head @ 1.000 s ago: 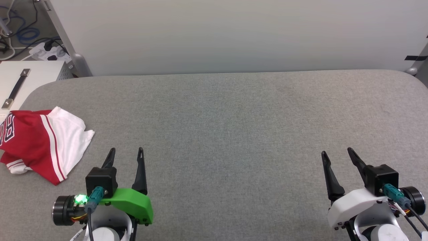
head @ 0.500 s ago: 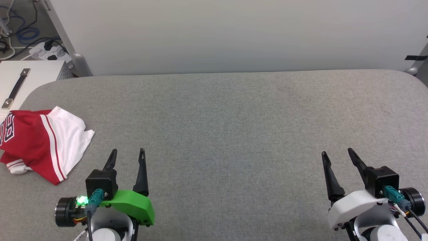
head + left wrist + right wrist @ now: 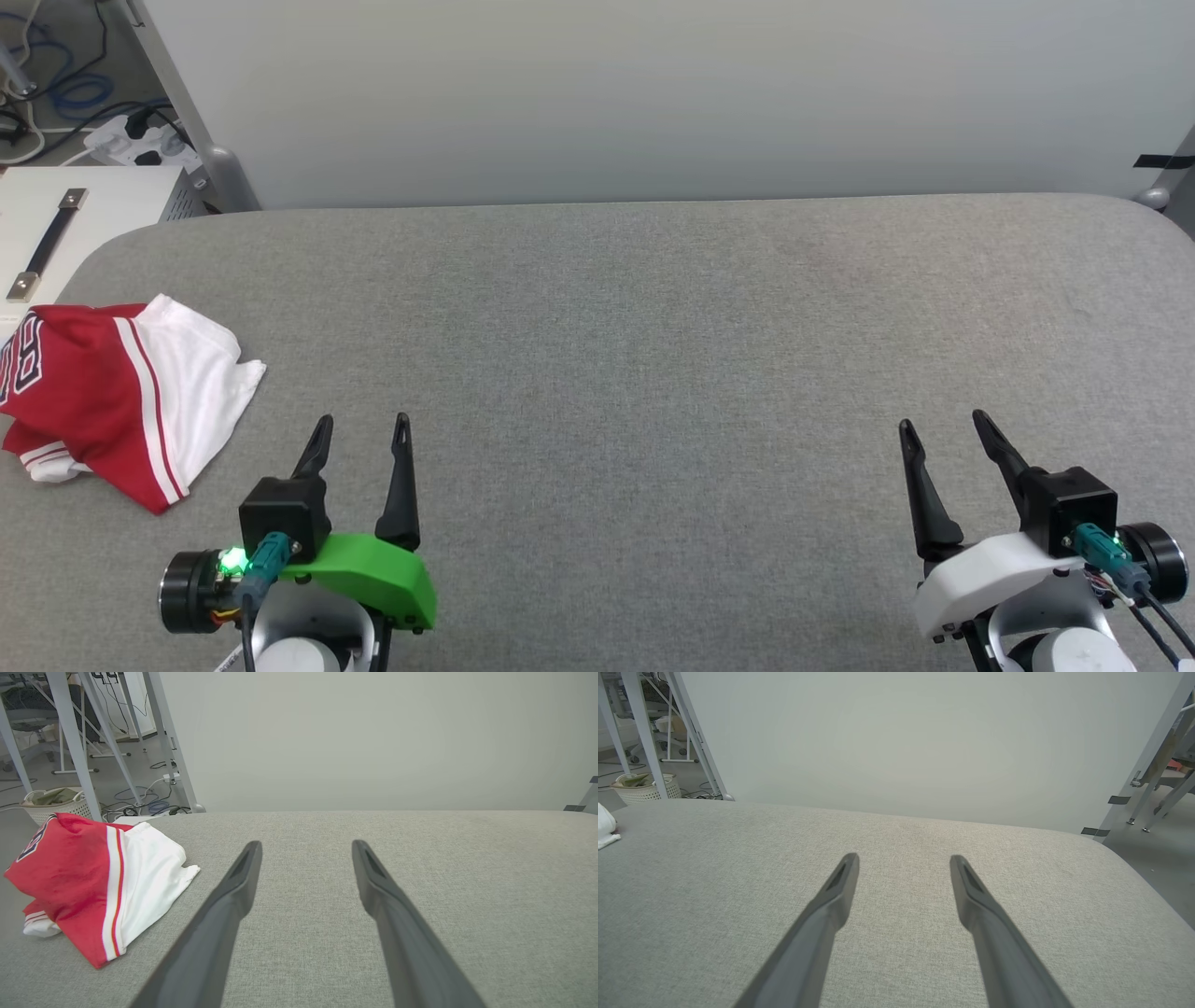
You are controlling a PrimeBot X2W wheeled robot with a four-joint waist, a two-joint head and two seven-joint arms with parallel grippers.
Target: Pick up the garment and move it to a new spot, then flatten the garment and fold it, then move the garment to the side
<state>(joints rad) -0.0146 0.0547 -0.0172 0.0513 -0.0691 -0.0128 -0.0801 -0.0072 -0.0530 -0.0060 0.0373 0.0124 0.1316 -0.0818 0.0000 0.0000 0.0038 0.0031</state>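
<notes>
The garment lies bunched at the far left edge of the grey table, red with a white sleeve, striped trim and a bit of black lettering showing. The left wrist view has the garment at its left. A white scrap of the garment peeks in at the left edge of the right wrist view. My left gripper hovers open just right of the garment, apart from it and holding nothing. Far to the right, my right gripper stands open over bare table.
A white cabinet with a handle stands beyond the table's left corner, with cables and a power strip on the floor. A white basket sits behind metal frame legs. A pale wall backs the table.
My left gripper has shifted slightly to the right and lower in the head view. The garment and right gripper have stayed put.
</notes>
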